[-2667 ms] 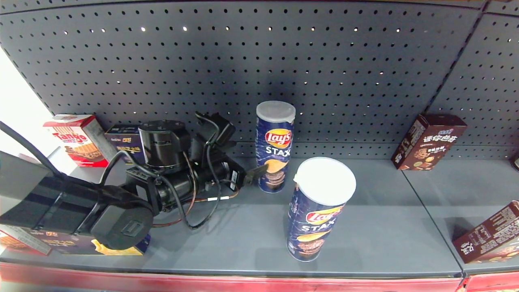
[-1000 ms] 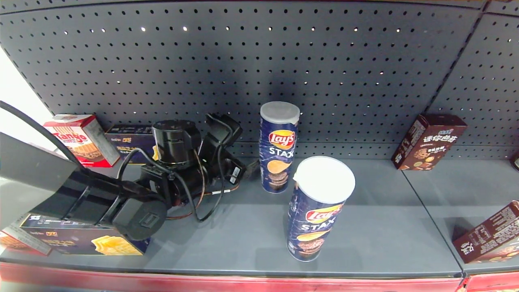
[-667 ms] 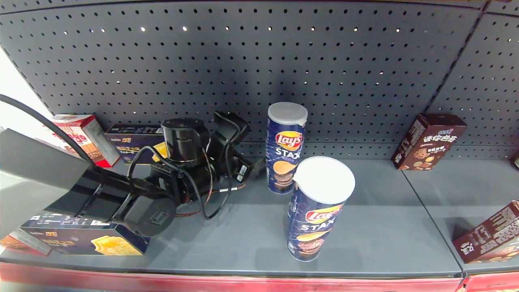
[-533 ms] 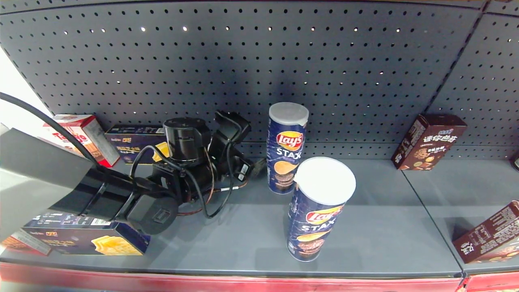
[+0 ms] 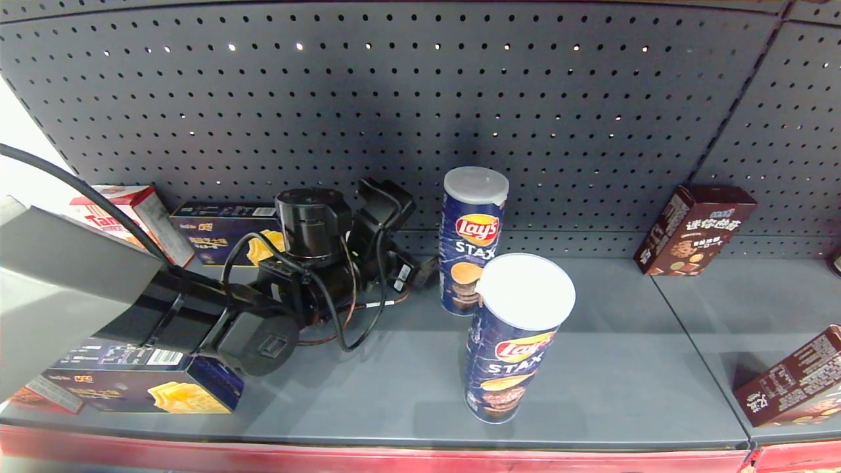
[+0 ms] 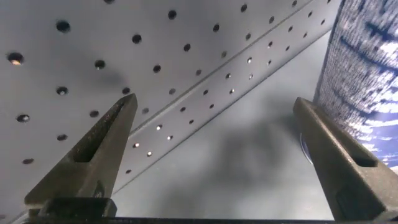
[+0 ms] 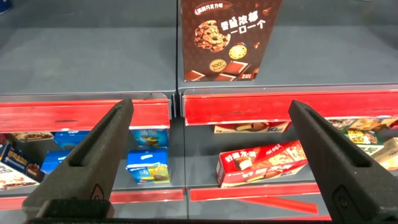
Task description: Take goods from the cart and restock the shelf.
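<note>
Two dark blue chips cans stand upright on the grey shelf (image 5: 624, 368). The rear can (image 5: 473, 243) is close to the pegboard back wall, and the front can (image 5: 516, 335) stands nearer the shelf edge. My left gripper (image 5: 427, 268) lies low over the shelf, just left of the rear can, with its tip at the can's side. In the left wrist view the left gripper (image 6: 214, 124) is open with nothing between its fingers, and the rear can (image 6: 367, 74) sits beside one finger. My right gripper (image 7: 211, 143) is open and faces lower shelves.
A red wafer box (image 5: 131, 210) and a dark blue box (image 5: 223, 230) stand at the back left, and a cracker box (image 5: 144, 384) lies front left. Brown cookie boxes (image 5: 696, 230) (image 5: 795, 384) are on the right. The right wrist view holds a brown cookie box (image 7: 227, 37).
My left arm has slid to the right along the shelf, and the rear can has shifted right with it. The front can has stayed put.
</note>
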